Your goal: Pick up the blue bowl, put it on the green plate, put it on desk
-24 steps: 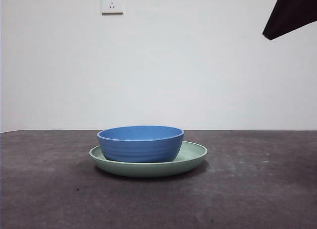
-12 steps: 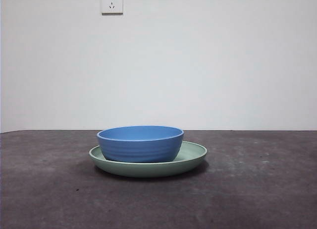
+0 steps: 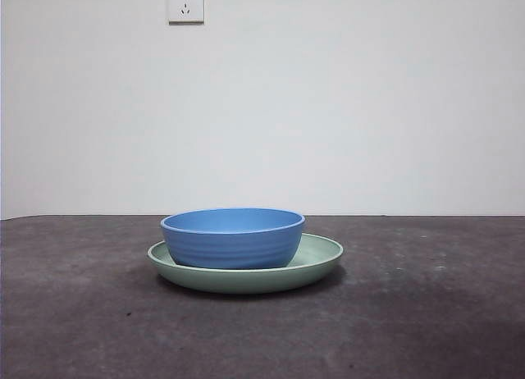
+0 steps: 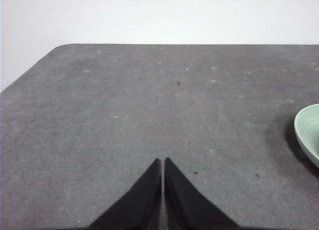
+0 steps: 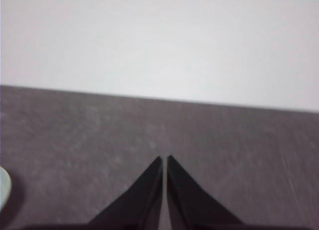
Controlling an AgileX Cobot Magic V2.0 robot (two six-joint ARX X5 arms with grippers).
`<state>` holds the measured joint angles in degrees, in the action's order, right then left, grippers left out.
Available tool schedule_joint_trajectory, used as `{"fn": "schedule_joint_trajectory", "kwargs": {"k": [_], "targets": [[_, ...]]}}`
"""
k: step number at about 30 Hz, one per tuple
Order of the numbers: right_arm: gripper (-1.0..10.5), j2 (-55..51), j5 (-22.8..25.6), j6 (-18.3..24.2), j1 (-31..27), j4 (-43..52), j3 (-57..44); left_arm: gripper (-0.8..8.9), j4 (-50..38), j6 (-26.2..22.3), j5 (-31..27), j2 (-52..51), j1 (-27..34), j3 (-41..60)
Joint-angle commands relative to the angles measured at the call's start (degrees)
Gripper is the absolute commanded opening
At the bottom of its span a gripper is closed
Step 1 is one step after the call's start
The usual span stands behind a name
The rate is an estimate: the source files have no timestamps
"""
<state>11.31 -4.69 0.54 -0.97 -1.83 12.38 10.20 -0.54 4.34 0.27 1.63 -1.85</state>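
1. Left gripper (image 4: 163, 163): jaws pressed together, nothing between them. It hangs over bare desk (image 4: 124, 115), with only a sliver of the green plate (image 4: 309, 133) at the edge of its wrist view. Well apart from the dishes; waiting.

2. Wall socket (image 3: 185, 3): high on the white wall behind the table, left of centre. No part in the task.

3. Blue bowl (image 3: 233, 238): upright, sitting inside the green plate (image 3: 316, 260). It rests a little toward the plate's left side, so more bare plate shows on the right. Nothing visible inside it from this low angle.

4. Green plate: flat on the desk (image 3: 426, 313), roughly mid-table, a soft shadow under its rim.

5. Right gripper (image 5: 164, 163): jaws closed tip to tip, empty. Its wrist view is blurred; it shows desk (image 5: 224, 140), wall, and a pale edge of the green plate (image 5: 3, 187) at the side. Neither arm appears in the front view.

6. Progress, judged: bowl-on-plate reads as done. "Put it on desk" is ambiguous. If it means the stacked pair resting on the table, the task looks complete. If it means returning the bowl to the tabletop, that lift and placement remain, and no gripper is positioned for it.
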Motion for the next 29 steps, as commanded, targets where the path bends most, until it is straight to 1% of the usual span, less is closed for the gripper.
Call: {"fn": "schedule_joint_trajectory", "kwargs": {"k": [1, 4, 9, 17, 21, 29], "targets": [[0.1, -3.15, 0.76, -2.47, -0.46, 0.98, -3.69, 0.10, 0.46, 0.13, -0.09, -0.11, 0.07, 1.16], [0.1, -6.40, 1.77, -4.15, -0.46, 0.96, -7.37, 0.10, 0.46, 0.13, -0.09, -0.09, 0.07, 1.16], [0.1, -10.40, 1.79, -7.26, -0.46, 0.07, -11.82, 0.10, 0.46, 0.15, -0.09, -0.09, 0.07, 1.16], [0.1, -11.10, 3.26, -7.39, -0.46, -8.46, -11.76, 0.10, 0.46, 0.15, -0.09, -0.09, 0.07, 1.16], [0.1, -11.10, 3.17, -8.37, -0.46, -8.37, -11.76, 0.10, 0.48, 0.13, -0.09, -0.09, 0.07, 1.16], [0.1, -11.10, 3.23, -8.46, -0.46, -7.19, -11.74, 0.10, 0.48, 0.13, -0.09, -0.09, 0.07, 1.16]]}}
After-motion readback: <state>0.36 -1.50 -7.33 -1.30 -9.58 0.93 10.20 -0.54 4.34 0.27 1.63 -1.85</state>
